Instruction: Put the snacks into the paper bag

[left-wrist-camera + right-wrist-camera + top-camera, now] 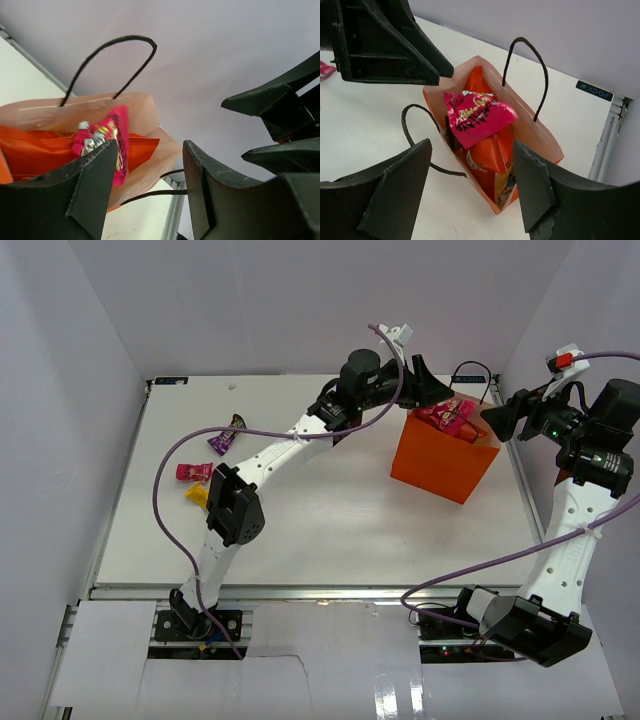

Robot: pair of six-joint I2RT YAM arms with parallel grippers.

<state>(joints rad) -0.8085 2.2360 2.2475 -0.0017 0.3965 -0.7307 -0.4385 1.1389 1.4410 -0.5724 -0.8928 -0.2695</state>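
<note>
The orange paper bag (435,468) stands upright at the back right of the table. Inside it are the red-orange chip bag (492,150) and a magenta-pink packet (477,116) lying on top; both also show in the left wrist view, chip bag (40,150) and packet (114,132). My left gripper (420,375) is open and empty, just above the bag's back-left rim. My right gripper (500,418) is open and empty, beside the bag's right rim, looking down into it (472,192). A purple candy bar (222,440), a pink packet (193,472) and a yellow packet (197,494) lie at the table's left.
The bag's black loop handles (532,75) stick up and out near both grippers. The left arm (270,465) stretches diagonally across the table. White walls enclose the table on the left, back and right. A metal rail (300,592) runs along the front edge.
</note>
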